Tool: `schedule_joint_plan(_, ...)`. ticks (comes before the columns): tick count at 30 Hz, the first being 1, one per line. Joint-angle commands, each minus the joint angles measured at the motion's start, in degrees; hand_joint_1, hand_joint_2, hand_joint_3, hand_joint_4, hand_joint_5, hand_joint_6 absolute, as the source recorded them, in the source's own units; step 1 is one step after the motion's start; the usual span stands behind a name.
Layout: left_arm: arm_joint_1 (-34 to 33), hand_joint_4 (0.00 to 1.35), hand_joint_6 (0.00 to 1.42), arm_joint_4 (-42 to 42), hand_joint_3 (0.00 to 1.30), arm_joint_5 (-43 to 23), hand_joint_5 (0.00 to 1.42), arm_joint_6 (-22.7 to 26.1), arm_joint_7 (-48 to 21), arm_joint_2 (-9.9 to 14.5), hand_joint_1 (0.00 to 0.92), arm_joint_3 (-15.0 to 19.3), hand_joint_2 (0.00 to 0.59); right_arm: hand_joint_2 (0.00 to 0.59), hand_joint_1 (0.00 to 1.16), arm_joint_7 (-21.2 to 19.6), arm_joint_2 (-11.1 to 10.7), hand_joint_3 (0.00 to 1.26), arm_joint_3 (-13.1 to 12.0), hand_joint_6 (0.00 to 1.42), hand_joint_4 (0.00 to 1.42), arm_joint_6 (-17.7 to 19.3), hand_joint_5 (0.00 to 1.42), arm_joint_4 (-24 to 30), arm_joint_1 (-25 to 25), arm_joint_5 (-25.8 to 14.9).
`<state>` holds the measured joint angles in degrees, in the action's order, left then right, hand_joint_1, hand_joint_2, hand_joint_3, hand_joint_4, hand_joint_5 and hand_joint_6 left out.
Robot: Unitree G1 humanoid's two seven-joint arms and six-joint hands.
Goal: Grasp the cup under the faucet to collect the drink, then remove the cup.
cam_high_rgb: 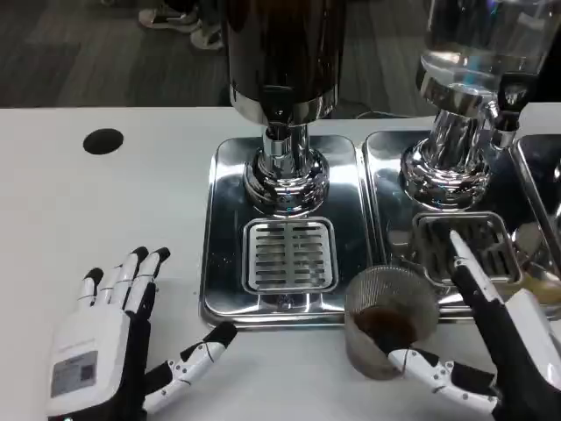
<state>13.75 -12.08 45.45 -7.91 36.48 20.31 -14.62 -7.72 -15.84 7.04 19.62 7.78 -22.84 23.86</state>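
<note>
Starting with the white counter (105, 202), you have two drink dispensers on steel drip trays (219, 228) at the far side. Your left hand (110, 351) rests released, fingers spread. Your right hand (491, 351) is open beside the ribbed clear cup (386, 320), near the trays' front edge. It looks light, rigid, slippery; grip mid-wall, keep it upright.

- Worktop (105, 219): plain white, with one black round spot (103, 141).
- Drip trays (223, 228): mirror-bright silver, with slotted grilles (288, 255).
- Cup (390, 320): clear, finely ribbed, with dark brown drink inside.
- Left hand (114, 351): white back, black-and-white fingers.
</note>
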Motion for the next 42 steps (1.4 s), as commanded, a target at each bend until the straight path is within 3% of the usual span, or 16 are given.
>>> schedule_joint_plan(1, 0.4, 0.0, 0.02, 0.72, 0.13, 0.06, 0.11, -0.04, 0.11, 0.06, 0.0, 0.23, 0.13, 0.177, 0.53, -0.23, 0.2, 0.0, -2.24, 0.09, 0.0, 1.72, 0.0, 2.27, -0.97, -2.09)
schedule_joint_plan(6, 0.75, 0.0, 0.02, 1.47, 0.13, 0.15, 0.1, -0.24, 0.33, 0.19, 0.0, 0.37, 0.13, 0.201, 0.45, -2.91, 2.43, 0.0, -4.88, 0.04, 0.0, 3.56, 0.0, 2.8, -1.59, -3.47)
schedule_joint_plan(8, 1.15, 0.0, 0.02, 2.2, 0.13, 0.14, 0.1, -0.39, 0.47, 0.3, 0.0, 0.54, 0.13, 0.253, 0.42, -4.85, 3.46, 0.02, -6.76, 0.03, 0.0, 3.13, 0.0, 3.75, -1.23, -2.27)
schedule_joint_plan(10, 1.57, 0.0, 0.02, 2.79, 0.13, 0.06, 0.1, -0.57, 0.63, 0.36, 0.0, 0.73, 0.13, 0.355, 0.33, -6.67, 4.0, 0.06, -8.31, 0.02, 0.0, 2.73, 0.0, 4.04, -0.44, -0.78)
schedule_joint_plan(14, 2.9, 0.0, 0.02, 3.89, 0.13, -0.23, 0.1, -1.27, 1.08, 0.37, 0.0, 1.32, 0.131, 0.516, 0.18, -9.97, 2.94, 0.1, -10.42, 0.0, 0.0, -0.82, 0.0, 2.46, 2.66, 6.89)
schedule_joint_plan(17, 5.0, 0.0, 0.02, 6.33, 0.13, -0.17, 0.09, -1.94, 2.02, 0.08, 0.0, 1.85, 0.131, 0.578, 0.1, -11.52, 0.77, 0.11, -9.98, 0.0, 0.0, -4.77, 0.0, -1.42, 5.45, 14.58)
schedule_joint_plan(21, 7.77, 0.0, 0.01, 10.29, 0.13, 2.65, 0.09, -2.05, 2.29, 0.72, 0.0, 0.92, 0.13, 0.586, 0.05, -13.2, -1.83, 0.14, -7.4, 0.0, 0.0, -8.41, 0.0, -5.93, 7.92, 22.54)
schedule_joint_plan(24, 9.71, 0.0, 0.01, 12.81, 0.13, 5.56, 0.09, -1.84, 2.26, 1.52, 0.0, 0.02, 0.129, 0.586, 0.04, -14.58, -3.89, 0.14, -5.02, 0.0, 0.0, -9.32, 0.0, -8.97, 8.99, 26.24)
schedule_joint_plan(28, 10.94, 0.0, 0.0, 14.05, 0.11, 8.46, 0.09, -0.29, 1.14, 1.75, 0.0, -0.74, 0.129, 0.586, 0.03, -19.56, -5.45, 0.12, -2.9, 0.0, 0.0, -10.49, 0.0, -11.42, 8.15, 30.55)
schedule_joint_plan(35, 11.35, 0.0, 0.0, 15.0, 0.09, 11.17, 0.09, 2.31, 0.14, 1.06, 0.0, -1.94, 0.13, 0.586, 0.02, -26.97, -7.97, 0.1, -0.66, 0.0, 0.0, -8.76, 0.0, -17.73, 7.38, 30.33)
schedule_joint_plan(42, 13.18, 0.0, 0.0, 15.66, 0.08, 11.41, 0.09, 2.63, 1.52, 0.56, 0.0, -1.92, 0.13, 0.586, 0.03, -29.59, -9.41, 0.1, 0.42, 0.0, 0.0, -7.87, 0.0, -19.53, 7.27, 29.02)
